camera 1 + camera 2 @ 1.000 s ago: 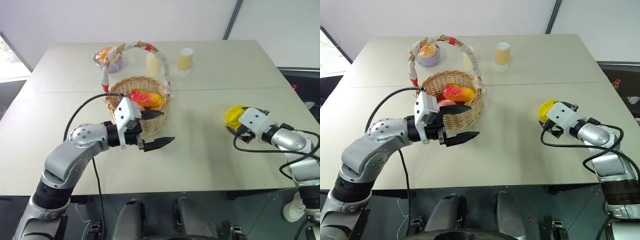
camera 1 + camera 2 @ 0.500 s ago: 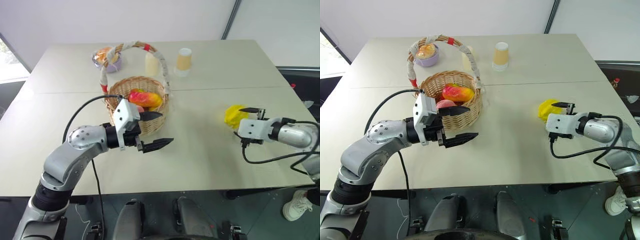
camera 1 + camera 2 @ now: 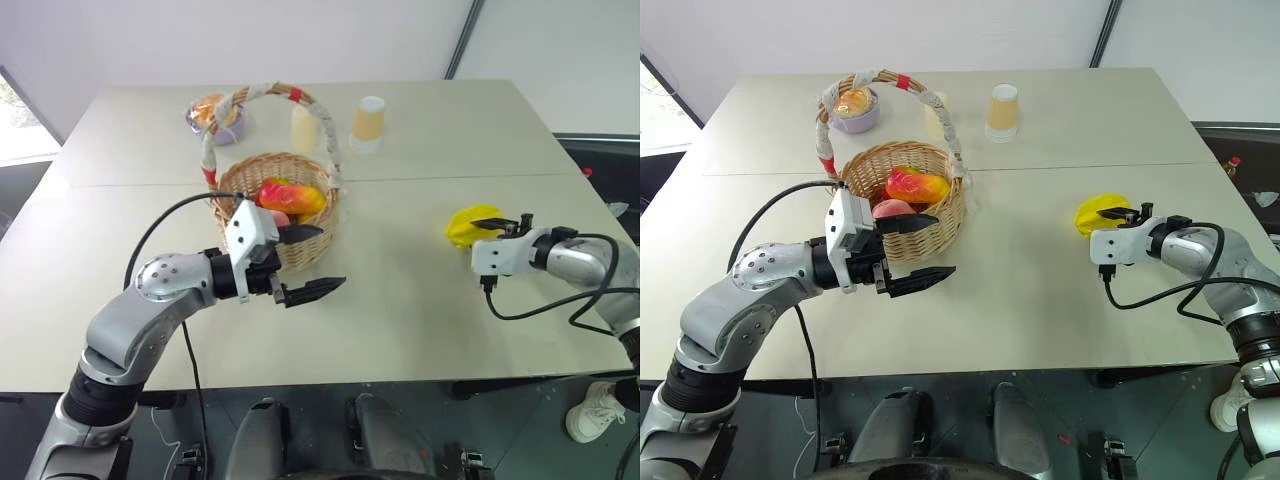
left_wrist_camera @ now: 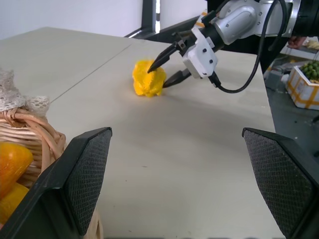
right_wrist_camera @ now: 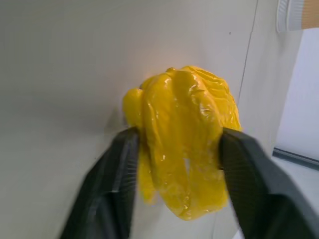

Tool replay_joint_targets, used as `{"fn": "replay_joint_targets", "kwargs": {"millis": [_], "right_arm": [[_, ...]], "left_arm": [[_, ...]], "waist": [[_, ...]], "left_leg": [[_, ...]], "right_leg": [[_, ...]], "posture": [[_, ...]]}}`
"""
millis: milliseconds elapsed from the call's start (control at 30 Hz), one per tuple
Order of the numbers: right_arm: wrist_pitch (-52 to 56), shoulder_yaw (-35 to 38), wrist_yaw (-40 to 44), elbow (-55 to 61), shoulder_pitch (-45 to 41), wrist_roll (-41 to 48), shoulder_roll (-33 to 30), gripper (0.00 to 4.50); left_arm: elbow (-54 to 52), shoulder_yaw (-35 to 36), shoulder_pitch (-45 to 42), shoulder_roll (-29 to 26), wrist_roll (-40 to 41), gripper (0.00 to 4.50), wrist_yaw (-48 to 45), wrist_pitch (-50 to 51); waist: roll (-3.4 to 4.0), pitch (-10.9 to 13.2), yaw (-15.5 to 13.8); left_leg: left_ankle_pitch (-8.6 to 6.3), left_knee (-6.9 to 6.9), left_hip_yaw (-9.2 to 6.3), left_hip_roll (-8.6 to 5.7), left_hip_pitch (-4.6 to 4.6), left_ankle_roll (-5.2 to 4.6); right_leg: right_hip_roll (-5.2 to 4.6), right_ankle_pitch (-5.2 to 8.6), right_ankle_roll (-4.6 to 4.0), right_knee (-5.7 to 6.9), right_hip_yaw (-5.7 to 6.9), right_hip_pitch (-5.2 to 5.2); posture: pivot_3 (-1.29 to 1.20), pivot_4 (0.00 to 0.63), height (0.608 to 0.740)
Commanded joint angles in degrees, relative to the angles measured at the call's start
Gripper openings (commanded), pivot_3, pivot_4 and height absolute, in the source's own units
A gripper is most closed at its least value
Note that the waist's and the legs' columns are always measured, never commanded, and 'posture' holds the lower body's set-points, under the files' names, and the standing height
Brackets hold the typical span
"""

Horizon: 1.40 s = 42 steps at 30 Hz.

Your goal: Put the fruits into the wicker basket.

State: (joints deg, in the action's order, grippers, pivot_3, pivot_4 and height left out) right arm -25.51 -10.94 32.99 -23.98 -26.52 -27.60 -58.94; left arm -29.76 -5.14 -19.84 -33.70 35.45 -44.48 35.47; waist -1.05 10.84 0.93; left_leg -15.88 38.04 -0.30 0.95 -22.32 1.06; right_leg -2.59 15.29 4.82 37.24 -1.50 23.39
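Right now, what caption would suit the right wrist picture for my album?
The right claw closes its two black fingers around a ridged yellow starfruit on the pale table.

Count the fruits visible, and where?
3. Mango and peach lie in the wicker basket; starfruit sits on the table between the right gripper fingers. More may hide inside the basket.

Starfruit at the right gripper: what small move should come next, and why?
Probably finish closing, then lift. The right gripper has a finger on each side of the starfruit, which sits on the table. The mango is already in the wicker basket.
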Motion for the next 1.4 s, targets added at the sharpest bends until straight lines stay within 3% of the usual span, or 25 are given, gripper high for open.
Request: {"fn": "replay_joint_targets", "kwargs": {"millis": [33, 200, 300, 467, 600, 800, 1033, 1133, 1233, 1400], "right_arm": [[-0.30, 1.33, -0.90, 1.59, -0.48, 0.04, -0.31, 1.68], [0.43, 3.80, 0.22, 7.93, 0.07, 2.99, -0.58, 1.68], [2.48, 5.33, 4.41, 15.57, -0.03, 10.01, 0.86, 1.68], [14.21, 4.44, 12.84, 34.05, -2.90, 27.79, 9.04, 1.68], [23.08, 0.14, 15.38, 41.28, -8.78, 34.94, 18.67, 1.68], [27.33, -8.65, 12.30, 32.86, -19.70, 27.14, 32.64, 1.68], [24.31, -12.16, 7.06, 21.18, -24.73, 16.81, 38.02, 1.68], [23.58, -11.56, 6.61, 20.35, -24.92, 15.82, 38.51, 2.72], [25.27, -9.48, 6.91, 23.63, -23.62, 18.78, 39.72, 4.31], [37.04, 0.77, 13.71, 39.22, -15.96, 37.55, 37.28, 4.42]], "left_arm": [[-1.86, 2.01, 0.10, -0.55, 0.28, 4.50, 0.01, -0.92], [-0.85, 5.74, 1.31, -2.53, 0.40, 4.50, -0.37, -1.26], [0.34, 10.77, 3.01, -4.67, 1.34, 4.50, -0.68, -1.16], [2.54, 22.17, 8.47, -9.25, 3.75, 4.50, -2.90, -1.18], [4.29, 27.79, 11.72, -12.05, 4.12, 4.50, -3.99, -1.09], [2.82, 30.43, 13.76, -12.30, 4.57, 4.50, -2.89, -0.88], [-0.38, 31.57, 15.86, -11.05, 5.79, 4.50, 0.17, -0.65], [-1.52, 31.27, 16.24, -10.67, 6.29, 4.50, 1.17, -0.49], [-1.37, 30.60, 15.91, -10.45, 6.42, 4.50, 1.90, -0.65], [-0.52, 28.48, 14.20, -9.52, 6.79, 4.50, 2.40, -0.90]], "waist": [[0.00, 0.00, 0.01], [0.03, 0.01, 0.22], [0.08, 0.04, 0.23], [0.09, 0.06, 0.32], [0.09, 0.07, -0.02], [0.05, 0.05, -0.20], [0.05, 0.04, -0.06], [0.05, 0.05, 0.06], [0.05, 0.05, 0.18], [0.05, 0.04, -0.30]], "left_leg": [[0.00, 0.00, 0.00, 0.00, 0.00, 0.00], [0.00, 0.00, -0.02, 0.01, 0.00, 0.00], [0.00, 0.00, -0.03, 0.03, 0.01, 0.00], [0.00, -0.02, -0.08, 0.30, 0.02, -0.01], [0.00, -0.01, -0.09, 0.39, 0.01, 0.00], [0.00, -0.01, -0.09, 0.34, -0.02, 0.01], [0.01, -0.03, -0.06, 0.27, -0.10, 0.03], [0.00, -0.04, -0.06, 0.27, -0.11, 0.03], [0.00, -0.05, -0.07, 0.29, -0.11, 0.03], [0.00, -0.10, -0.13, 0.30, -0.12, 0.03]], "right_leg": [[0.00, 0.00, 0.00, 0.00, 0.00, 0.00], [0.00, 0.00, 0.00, 0.02, 0.00, 0.02], [0.01, 0.00, 0.01, 0.04, 0.00, 0.03], [0.08, 0.00, 0.01, 0.04, 0.03, 0.03], [0.07, -0.01, 0.00, 0.05, 0.09, 0.03], [-0.02, -0.01, -0.02, 0.04, 0.12, 0.06], [-0.10, -0.01, -0.03, 0.05, 0.11, 0.18], [-0.10, -0.02, -0.03, 0.05, 0.10, 0.19], [-0.09, -0.02, -0.03, 0.06, 0.10, 0.19], [-0.10, -0.02, -0.03, 0.07, 0.14, 0.18]], "posture": [[0.00, 0.150, 0.740], [0.00, 0.150, 0.740], [0.00, 0.150, 0.740], [0.00, 0.150, 0.740], [0.00, 0.150, 0.740], [0.00, 0.150, 0.740], [0.00, 0.150, 0.740], [0.00, 0.150, 0.740], [0.00, 0.150, 0.740], [0.00, 0.150, 0.740]]}}
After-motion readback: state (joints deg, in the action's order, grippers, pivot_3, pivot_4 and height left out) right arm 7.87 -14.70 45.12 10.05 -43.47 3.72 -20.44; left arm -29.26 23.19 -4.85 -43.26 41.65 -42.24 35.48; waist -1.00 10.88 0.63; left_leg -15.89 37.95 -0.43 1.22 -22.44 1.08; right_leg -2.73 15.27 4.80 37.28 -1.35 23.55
